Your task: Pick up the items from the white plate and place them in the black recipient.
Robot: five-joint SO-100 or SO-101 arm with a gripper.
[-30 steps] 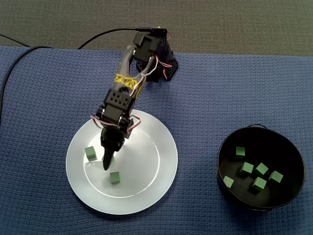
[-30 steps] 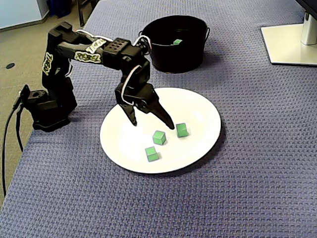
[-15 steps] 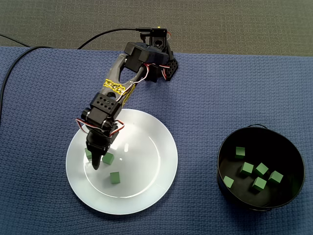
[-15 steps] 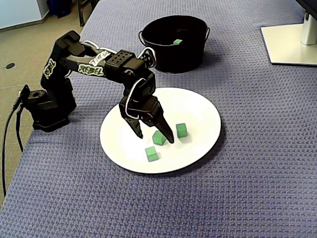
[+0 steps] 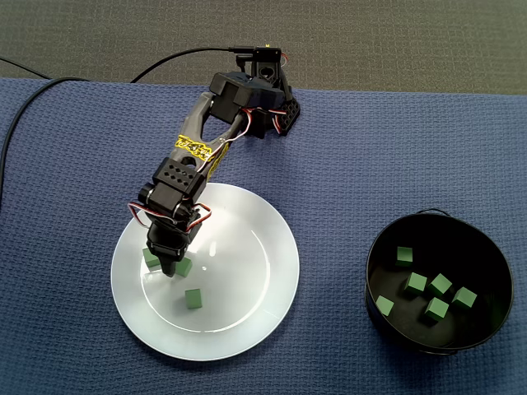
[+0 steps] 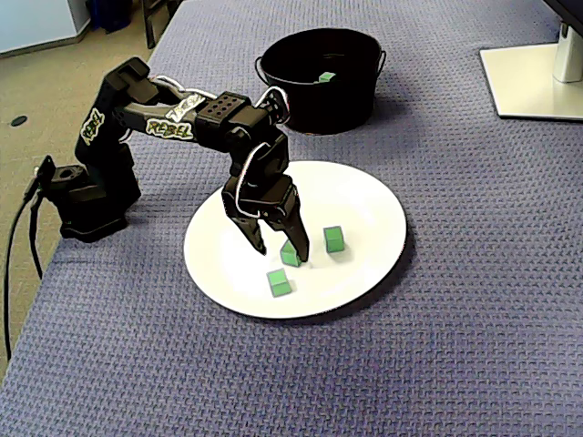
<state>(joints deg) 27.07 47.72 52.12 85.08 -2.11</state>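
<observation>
Hand (image 6: 281,254): two black fingers, spread apart, tips lowered to the plate, pinching nothing as yet. In the side-on fixed view we see them beside one cube.

We list the rest by size.

1. Blue woven counter (image 5: 346,164): carries everything. The arm's base stands at its far edge in the fixed view from above.
2. Round white plate (image 5: 247,247): lies under the arm, well apart from the bucket.
3. Round black bucket (image 5: 372,259): the recipient. It holds six green cubes (image 5: 436,309).
4. Small green cubes on the plate, three in all.
   - The middle cube (image 6: 289,256) sits beside the fingers, close against one of them and partly hidden. We cannot tell whether it is touched.
   - The rim-side cube (image 6: 281,282) lies just beside the hand.
   - The third cube (image 6: 334,238) lies just outside that same finger as the middle one.

Handling note: we judge the step in hand to be the grasp of the middle cube.
- The cube looks off-centre, so one finger may nudge it across the smooth plate. We would close slowly and let both pads meet flat faces.
- Tips should stay low without scraping.
- The rim-side cube should be left clear of the fingers.
- We would lift straight up before swinging toward the bucket.
</observation>
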